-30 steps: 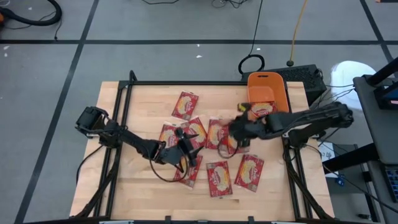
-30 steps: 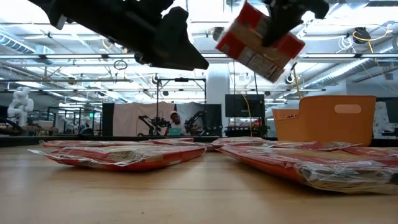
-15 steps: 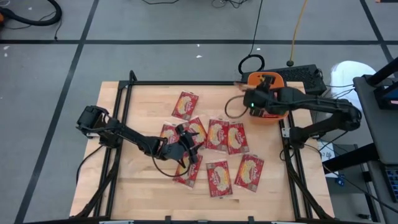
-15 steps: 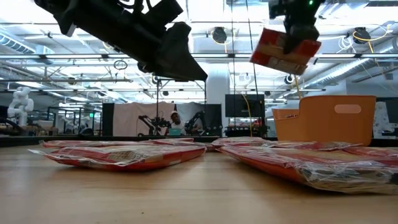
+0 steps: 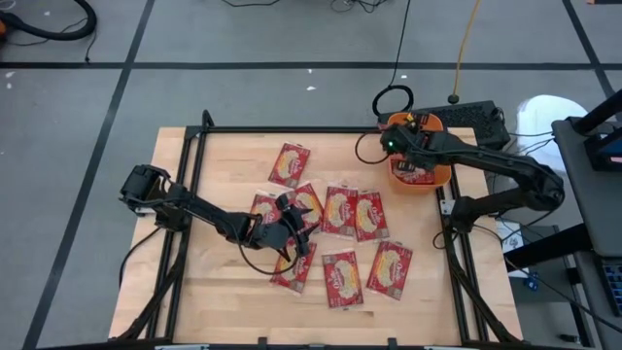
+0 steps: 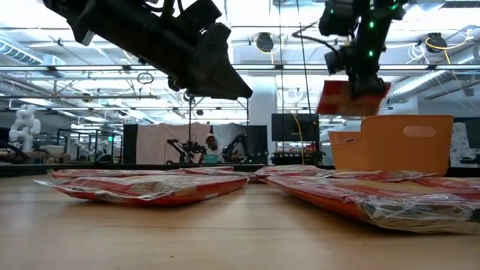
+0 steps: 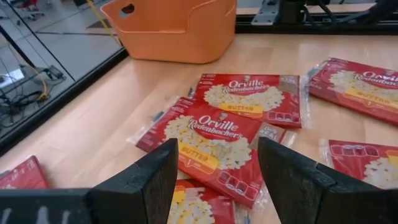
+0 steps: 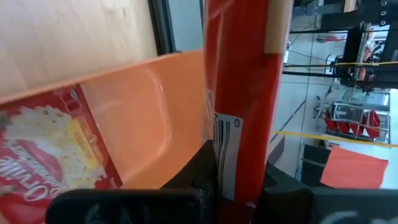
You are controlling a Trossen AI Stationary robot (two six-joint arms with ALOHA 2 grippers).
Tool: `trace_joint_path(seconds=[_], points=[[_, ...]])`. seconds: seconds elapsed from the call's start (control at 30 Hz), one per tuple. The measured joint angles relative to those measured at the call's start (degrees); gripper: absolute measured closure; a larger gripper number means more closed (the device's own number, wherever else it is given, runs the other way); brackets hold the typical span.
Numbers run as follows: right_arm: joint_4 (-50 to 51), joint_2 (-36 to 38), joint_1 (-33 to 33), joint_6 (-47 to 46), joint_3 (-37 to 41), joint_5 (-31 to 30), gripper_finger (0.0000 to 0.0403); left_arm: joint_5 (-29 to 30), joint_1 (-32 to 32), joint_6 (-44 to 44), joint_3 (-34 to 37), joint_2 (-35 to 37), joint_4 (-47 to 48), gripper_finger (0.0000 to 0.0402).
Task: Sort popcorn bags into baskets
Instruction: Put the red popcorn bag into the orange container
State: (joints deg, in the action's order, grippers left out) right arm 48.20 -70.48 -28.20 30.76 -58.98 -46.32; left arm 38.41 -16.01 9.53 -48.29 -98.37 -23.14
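Several red popcorn bags lie flat on the wooden table, some overlapping at its middle. The orange basket stands at the far right corner, and one bag lies inside it. My right gripper hangs over the basket, shut on another popcorn bag. My left gripper hovers open above the middle bags, its fingers apart with nothing between them. My right gripper pinches the popcorn bag between its two fingers at one end, beside the barcode, and the bag stands edge-on between them. The fingers slant down from above. The bag hangs below them, clear of the table, just above the basket's rim.
A black frame runs around the table's edges. Bare wood shows along the table's left side and near edge. A cable loop and a black box lie on the floor beyond the basket.
My right gripper has carried its bag from above the table's middle toward the far right corner and down a little. It now hangs over the basket, and the bag has turned from tilted to nearly level above the rim. The bags on the table have stayed put.
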Motion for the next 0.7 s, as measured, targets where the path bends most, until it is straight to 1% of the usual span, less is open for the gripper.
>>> trace_joint_path(seconds=[0.1,0.3,0.5,0.63,0.7], points=[[-1.4,0.0,-2.2,1.6,2.3,0.3,0.038,0.0,-0.2,1.2,0.0,0.0,0.9,0.0179],[-1.7,0.0,-5.7,2.4,5.2,4.9,0.038,0.0,-0.4,1.5,0.0,0.0,1.6,0.0179],[-4.9,0.0,-8.5,5.4,6.8,6.3,0.038,0.0,-0.5,1.5,0.0,0.0,1.6,0.0179],[-7.4,0.0,-10.5,8.9,8.1,10.3,0.038,0.0,-0.5,1.5,0.0,0.0,1.6,0.0179],[-8.5,0.0,-11.6,9.6,8.8,11.0,0.038,0.0,-0.5,1.6,0.0,0.0,1.6,0.0179]])
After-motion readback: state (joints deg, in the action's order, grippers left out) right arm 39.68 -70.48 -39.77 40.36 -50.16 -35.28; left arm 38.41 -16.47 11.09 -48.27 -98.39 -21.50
